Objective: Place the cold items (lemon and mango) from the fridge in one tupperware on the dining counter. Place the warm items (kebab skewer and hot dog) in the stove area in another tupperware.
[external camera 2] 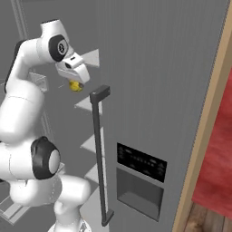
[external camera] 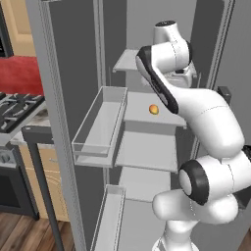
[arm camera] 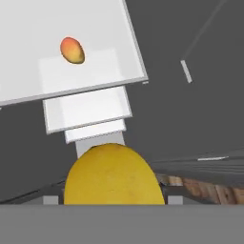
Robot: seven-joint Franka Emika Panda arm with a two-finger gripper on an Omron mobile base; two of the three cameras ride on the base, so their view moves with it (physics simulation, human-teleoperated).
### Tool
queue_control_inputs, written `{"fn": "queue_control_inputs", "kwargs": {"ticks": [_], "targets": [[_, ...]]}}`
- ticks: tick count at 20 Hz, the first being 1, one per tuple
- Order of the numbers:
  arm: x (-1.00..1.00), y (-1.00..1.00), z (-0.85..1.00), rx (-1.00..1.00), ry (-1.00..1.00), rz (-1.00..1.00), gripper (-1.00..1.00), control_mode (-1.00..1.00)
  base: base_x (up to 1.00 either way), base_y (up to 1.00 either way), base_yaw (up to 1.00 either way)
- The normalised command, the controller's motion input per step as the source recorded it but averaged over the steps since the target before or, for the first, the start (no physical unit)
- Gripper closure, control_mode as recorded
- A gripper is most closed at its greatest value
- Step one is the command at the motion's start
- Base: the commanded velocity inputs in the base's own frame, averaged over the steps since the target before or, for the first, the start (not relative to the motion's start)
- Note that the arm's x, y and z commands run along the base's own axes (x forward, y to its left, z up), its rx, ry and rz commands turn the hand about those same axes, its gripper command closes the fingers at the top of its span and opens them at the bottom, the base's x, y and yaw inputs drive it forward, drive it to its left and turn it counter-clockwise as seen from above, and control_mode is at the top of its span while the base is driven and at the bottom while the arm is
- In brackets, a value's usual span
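Lemon (arm camera: 113, 175) held in gripper (external camera 2: 75, 85); mango (external camera: 154, 109) on fridge shelf (external camera: 139, 115).

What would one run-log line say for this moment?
claw: shut on lemon | place: open fridge | mango: on fridge shelf | stage: lemon lifted

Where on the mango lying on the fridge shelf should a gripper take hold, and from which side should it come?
Grip the mango across its narrower middle, probably from above and the open front. It lies flat and alone on the shelf, and the oval narrows toward both ends, where fingers could slip.
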Motion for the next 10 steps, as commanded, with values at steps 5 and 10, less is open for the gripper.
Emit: {"fn": "queue_control_inputs", "kwargs": {"ticks": [5, 10], "targets": [[-1.0, -0.14, -0.35, 0.11, -0.02, -0.01, 1.0, -1.0, 0.0, 0.0, 0.0], [-0.86, -0.12, -0.2, 0.13, -0.03, 0.13, 1.0, -1.0, 0.0, 0.0, 0.0]]}}
